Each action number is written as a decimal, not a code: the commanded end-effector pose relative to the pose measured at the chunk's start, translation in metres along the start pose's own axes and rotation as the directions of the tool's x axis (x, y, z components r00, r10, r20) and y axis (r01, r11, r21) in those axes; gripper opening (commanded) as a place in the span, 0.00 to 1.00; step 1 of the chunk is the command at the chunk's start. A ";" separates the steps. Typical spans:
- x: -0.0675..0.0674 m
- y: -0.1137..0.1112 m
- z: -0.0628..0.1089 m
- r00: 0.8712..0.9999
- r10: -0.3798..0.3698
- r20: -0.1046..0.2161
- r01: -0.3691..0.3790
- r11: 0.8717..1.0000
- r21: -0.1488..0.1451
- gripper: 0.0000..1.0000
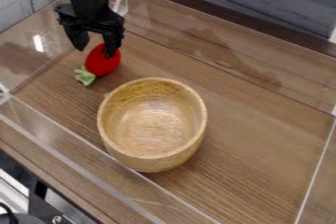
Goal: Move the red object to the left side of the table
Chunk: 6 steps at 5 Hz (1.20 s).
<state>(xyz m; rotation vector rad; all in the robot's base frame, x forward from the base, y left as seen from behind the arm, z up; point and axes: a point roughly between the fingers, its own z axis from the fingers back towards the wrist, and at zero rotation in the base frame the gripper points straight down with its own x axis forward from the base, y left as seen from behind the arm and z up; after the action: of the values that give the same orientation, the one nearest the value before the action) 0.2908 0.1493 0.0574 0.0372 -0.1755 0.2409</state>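
Note:
The red object point(102, 61), a small bright-red toy fruit with a light-green leafy stem pointing toward the lower left, lies on the brown wood-grain table point(250, 81) at its left side. My black gripper point(94, 41) points straight down just above and behind the fruit. Its two fingers are spread apart and stand on either side of the fruit's upper end, so it is open and grips nothing.
A round light-wood bowl point(152, 122) sits in the middle of the table, right of and in front of the fruit. Low clear acrylic walls point(53, 140) run around the tabletop. A grey plank wall stands behind.

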 end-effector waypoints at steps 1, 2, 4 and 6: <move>0.017 -0.011 0.008 0.997 0.057 0.048 -0.057 0.998 0.009 1.00; 0.020 -0.027 0.024 0.997 0.057 0.050 -0.056 0.998 -0.013 1.00; 0.018 -0.048 0.050 0.998 0.049 0.039 -0.047 0.998 -0.052 1.00; 0.005 -0.069 0.058 1.000 -0.010 -0.006 0.010 0.997 -0.080 1.00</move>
<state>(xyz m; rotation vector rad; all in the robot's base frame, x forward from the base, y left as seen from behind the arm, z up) 0.2999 0.0791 0.0986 -0.0503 -0.1231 0.2247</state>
